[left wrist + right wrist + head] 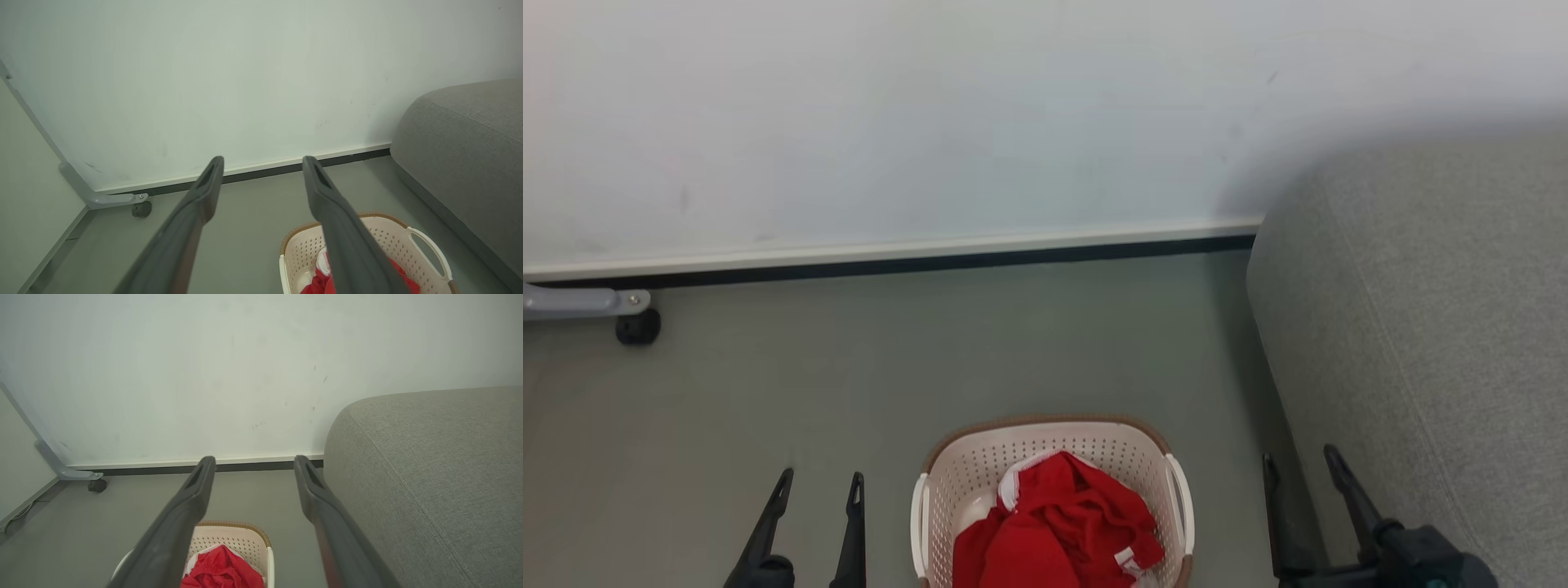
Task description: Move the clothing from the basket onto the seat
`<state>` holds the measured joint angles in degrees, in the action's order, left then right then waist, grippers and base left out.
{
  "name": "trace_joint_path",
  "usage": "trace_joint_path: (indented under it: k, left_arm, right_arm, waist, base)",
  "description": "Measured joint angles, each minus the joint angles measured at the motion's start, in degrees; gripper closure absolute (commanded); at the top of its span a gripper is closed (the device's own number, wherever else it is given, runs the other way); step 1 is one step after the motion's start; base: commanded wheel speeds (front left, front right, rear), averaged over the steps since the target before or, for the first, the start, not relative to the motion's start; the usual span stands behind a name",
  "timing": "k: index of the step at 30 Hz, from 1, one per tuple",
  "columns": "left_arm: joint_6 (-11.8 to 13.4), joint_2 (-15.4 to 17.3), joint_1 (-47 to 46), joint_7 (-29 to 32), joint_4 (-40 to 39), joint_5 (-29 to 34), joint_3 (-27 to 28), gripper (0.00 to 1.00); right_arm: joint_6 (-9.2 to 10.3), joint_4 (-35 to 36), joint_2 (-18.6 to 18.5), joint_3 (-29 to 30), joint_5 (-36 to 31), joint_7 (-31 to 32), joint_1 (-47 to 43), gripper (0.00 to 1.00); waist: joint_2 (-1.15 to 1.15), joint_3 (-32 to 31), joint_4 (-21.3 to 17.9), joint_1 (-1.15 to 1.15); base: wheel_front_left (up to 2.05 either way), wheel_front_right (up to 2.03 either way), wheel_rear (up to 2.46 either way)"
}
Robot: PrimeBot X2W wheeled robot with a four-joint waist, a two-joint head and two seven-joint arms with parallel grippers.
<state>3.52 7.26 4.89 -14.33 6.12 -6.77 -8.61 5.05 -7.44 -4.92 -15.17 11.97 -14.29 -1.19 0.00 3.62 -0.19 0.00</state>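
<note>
Clothing (1054, 523) heaped in the basket (980, 465) beside the sofa (1421, 327), none moved yet; your left gripper (821, 476) and right gripper (1299, 454), fingers spread wide and holding nothing, must next dip to grasp it.

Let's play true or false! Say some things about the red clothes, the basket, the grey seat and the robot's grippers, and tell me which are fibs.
1. The clothing lies in the basket. True.
2. The seat stands to the robot's right of the basket. True.
3. The left gripper and the right gripper are both open. True.
4. The basket sits on the seat. False: it stands on the floor beside it.
5. The left gripper holds the clothing. False: it is empty, off to the basket's left.
</note>
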Motion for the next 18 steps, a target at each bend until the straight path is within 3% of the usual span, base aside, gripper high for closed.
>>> trace_joint_path:
  k: [18]
  left_arm:
    - [-2.1,-0.63,-11.35,-0.15,5.08,2.35,-3.85,0.0]
  right_arm:
    - [-0.29,4.39,-0.21,1.75,-1.42,-0.01,9.62,0.0]
  waist:
    - [0.01,13.9,-3.22,0.01]
  base:
    - [0.0,0.0,0.0]
